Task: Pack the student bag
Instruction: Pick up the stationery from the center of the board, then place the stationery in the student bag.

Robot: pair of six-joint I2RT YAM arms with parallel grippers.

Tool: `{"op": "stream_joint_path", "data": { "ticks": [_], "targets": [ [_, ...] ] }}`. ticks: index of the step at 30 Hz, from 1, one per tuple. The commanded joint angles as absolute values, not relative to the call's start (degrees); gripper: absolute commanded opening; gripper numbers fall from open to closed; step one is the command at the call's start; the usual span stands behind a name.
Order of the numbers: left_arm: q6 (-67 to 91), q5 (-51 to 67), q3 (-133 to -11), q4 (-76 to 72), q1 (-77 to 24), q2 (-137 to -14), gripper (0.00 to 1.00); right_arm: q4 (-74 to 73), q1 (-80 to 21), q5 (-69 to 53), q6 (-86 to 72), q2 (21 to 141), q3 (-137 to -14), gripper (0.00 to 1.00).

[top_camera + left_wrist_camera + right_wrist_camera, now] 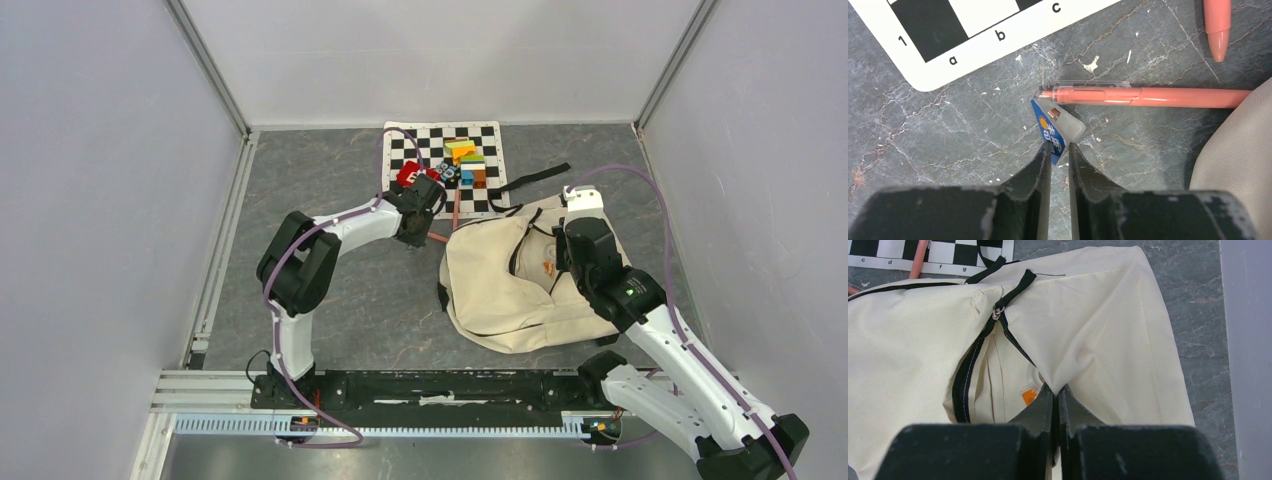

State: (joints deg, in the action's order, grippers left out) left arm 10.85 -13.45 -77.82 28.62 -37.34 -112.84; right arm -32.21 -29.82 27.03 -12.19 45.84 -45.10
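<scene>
The student bag is a cream backpack with black zippers, lying flat right of centre. Its zipper stands open. My right gripper is shut on a fold of the bag's cream fabric beside the opening and holds it up. A clear item with an orange part lies inside. My left gripper is shut on a small blue-labelled white item, like an eraser, just above the table left of the bag. A salmon pen lies just beyond the item.
A chessboard mat lies at the back with coloured blocks and a red item on it. A second salmon pen lies near the mat. A black strap runs from the bag. Grey walls enclose the table.
</scene>
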Motion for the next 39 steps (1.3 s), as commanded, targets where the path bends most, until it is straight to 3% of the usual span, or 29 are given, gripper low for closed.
{"op": "stream_joint_path", "data": {
  "ticks": [1, 11, 18, 27, 39],
  "targets": [
    [12.2, -13.3, -77.1, 27.2, -37.1, -108.6, 0.09, -29.2, -29.9, 27.5, -12.2, 45.0, -47.5, 0.00],
    [23.5, -1.5, -65.0, 21.1, -38.3, -91.1, 0.07, -29.2, -29.9, 27.6, -12.4, 44.5, -47.5, 0.00],
    [34.0, -1.3, -62.0, 15.8, -51.4, -80.1, 0.08, -28.2, -29.9, 26.0, -12.6, 45.3, -48.4, 0.00],
    [41.3, 2.6, -76.3, 6.5, -62.2, -94.6, 0.08, -27.2, -29.9, 24.9, -13.1, 45.3, -48.6, 0.00],
    [42.4, 2.1, -86.9, 5.3, -64.1, -109.4, 0.08, -26.6, -29.9, 27.2, -12.0, 43.1, -47.5, 0.00]
  ]
}}
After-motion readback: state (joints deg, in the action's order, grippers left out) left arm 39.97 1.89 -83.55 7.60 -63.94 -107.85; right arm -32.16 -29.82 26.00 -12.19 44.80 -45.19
